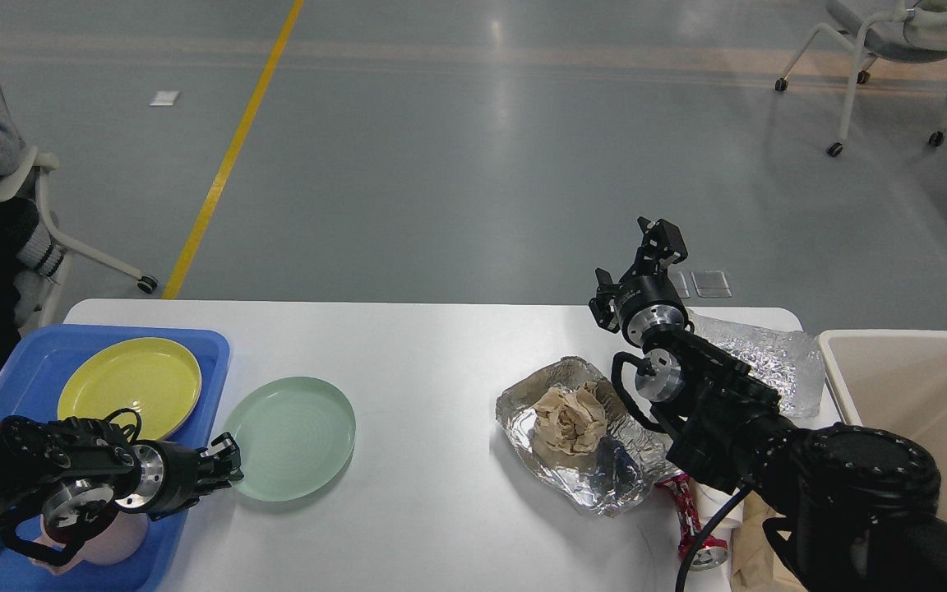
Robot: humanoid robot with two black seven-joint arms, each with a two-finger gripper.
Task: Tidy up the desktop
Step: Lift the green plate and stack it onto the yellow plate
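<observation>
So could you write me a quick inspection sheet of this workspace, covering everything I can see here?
Surface: large white rounded desktop, partly covered.
Job's things: pale green round plate beside blue plastic tray holding yellow round plate and pink mug.
Clutter: crumpled brown paper on silver foil sheet; clear crinkled plastic wrap; crushed red can.
Grippers: left tool at green plate's edge; right tool raised.
Cables: black cable along right arm.
Surroundings: beige rectangular bin, wheeled chairs, yellow floor line.

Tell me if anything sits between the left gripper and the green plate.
Nothing visible does. The left gripper is right at the near left rim of the green plate, with only bare desktop around that edge. The blue tray lies just left of the plate.
</observation>
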